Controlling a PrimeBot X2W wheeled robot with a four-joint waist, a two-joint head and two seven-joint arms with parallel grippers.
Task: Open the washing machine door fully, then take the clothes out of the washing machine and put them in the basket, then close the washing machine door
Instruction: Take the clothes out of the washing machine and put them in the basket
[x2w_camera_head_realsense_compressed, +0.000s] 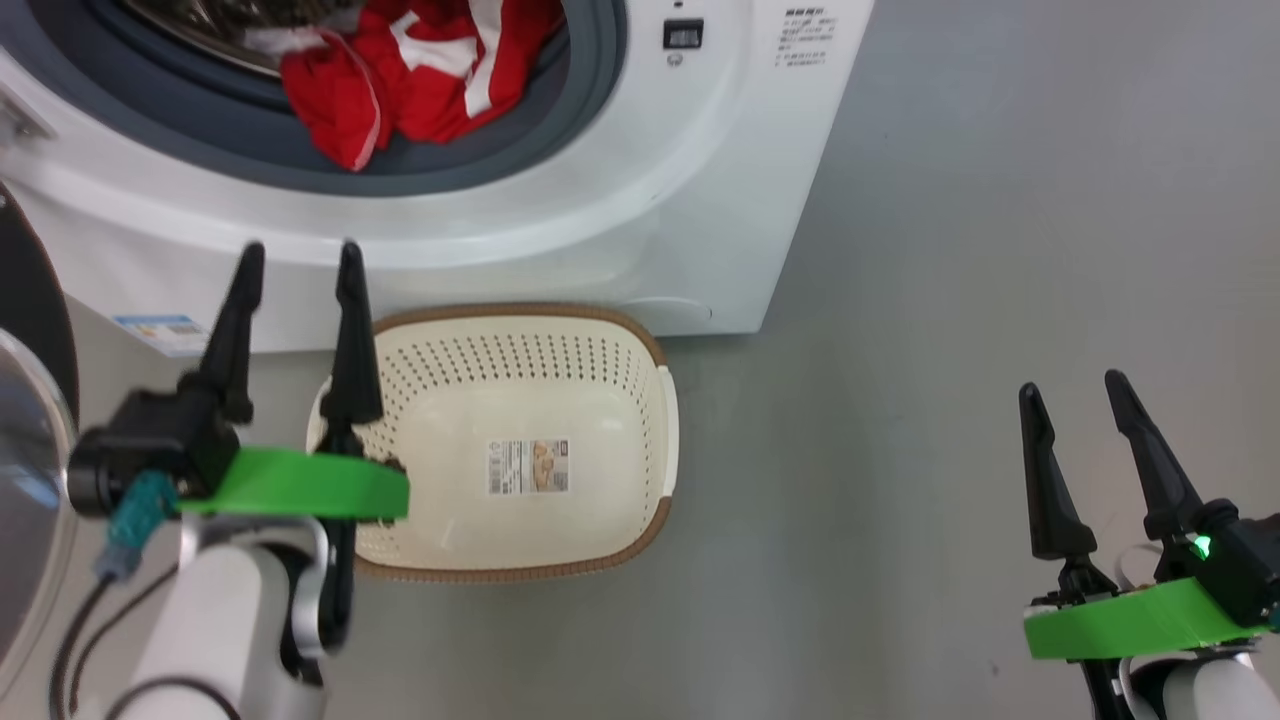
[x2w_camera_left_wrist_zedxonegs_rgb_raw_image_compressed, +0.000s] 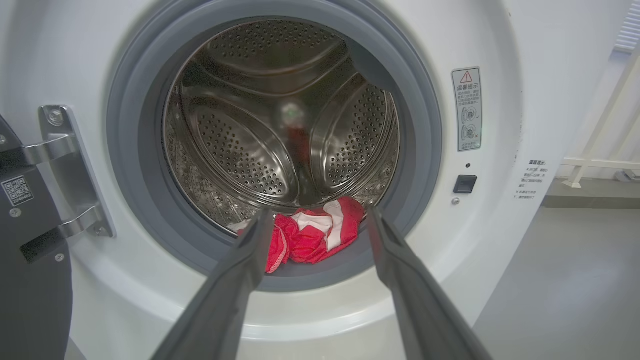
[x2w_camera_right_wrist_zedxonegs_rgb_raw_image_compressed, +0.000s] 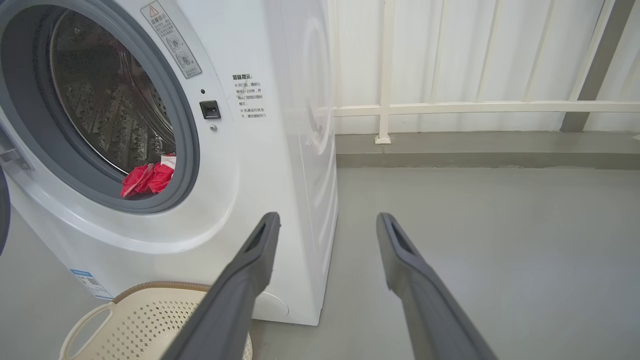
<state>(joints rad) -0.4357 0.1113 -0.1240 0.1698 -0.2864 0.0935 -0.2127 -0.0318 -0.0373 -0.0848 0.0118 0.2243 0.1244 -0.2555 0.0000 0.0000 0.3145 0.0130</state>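
The white washing machine stands with its door swung open at the far left edge of the head view. Red and white clothes lie on the grey gasket at the drum mouth, also seen as clothes and clothes. The cream basket sits on the floor just in front of the machine, holding nothing but its label. My left gripper is open, its fingertips below the drum mouth and over the basket's left end, aimed at the clothes as gripper. My right gripper is open over bare floor at the right, gripper.
The door's hinge bracket is fixed left of the opening. A white railing and wall run behind the machine on the right. Grey floor spreads right of the machine and basket.
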